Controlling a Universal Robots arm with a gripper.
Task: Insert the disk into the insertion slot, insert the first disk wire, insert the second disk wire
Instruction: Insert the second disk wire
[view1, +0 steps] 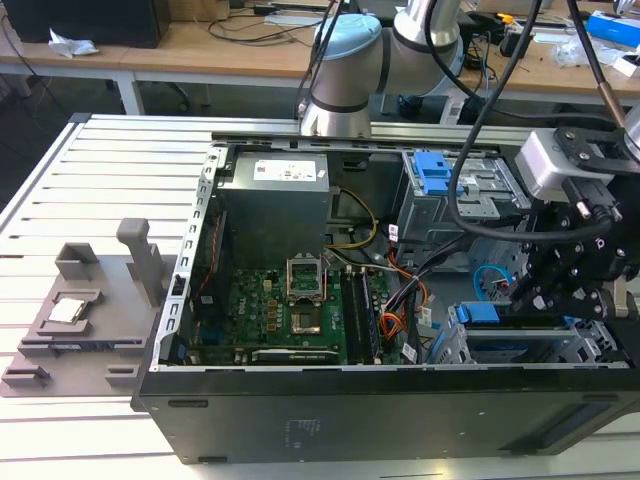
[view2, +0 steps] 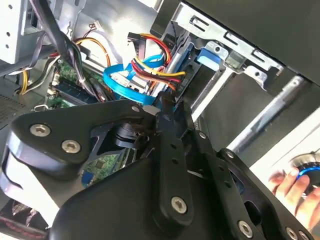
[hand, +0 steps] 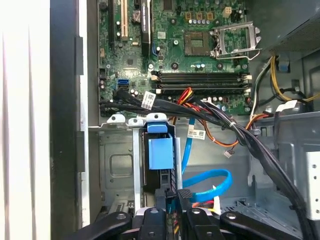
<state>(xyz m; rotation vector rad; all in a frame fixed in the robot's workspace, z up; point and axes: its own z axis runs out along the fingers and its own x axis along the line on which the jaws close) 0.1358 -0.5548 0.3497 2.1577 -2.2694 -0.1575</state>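
The disk (view1: 478, 313), in its blue caddy (hand: 160, 152), sits inside the insertion slot (view1: 520, 345), the silver cage at the case's front corner. Its blue handle (view2: 209, 56) faces the motherboard. My gripper (view1: 525, 300) reaches down to the disk's rear edge. In both wrist views its fingers (view2: 165, 106) are drawn together, apparently on the plug end of the second disk wire (hand: 220, 175), whose light-blue loop (view2: 117, 82) curls beside them. The first disk wire (view2: 157, 70), a red, orange and yellow bundle, runs to the disk's edge just past the fingertips (hand: 184, 196).
A taller grey cage with a bare blue bracket (view1: 432, 175) stands behind the slot. A thick black cable bundle (hand: 240, 135) crosses above the disk. The motherboard (view1: 290, 310) covers part of the case floor. A grey fixture (view1: 80, 300) lies outside at the exterior view's left. A hand (view2: 290, 182) shows outside the case.
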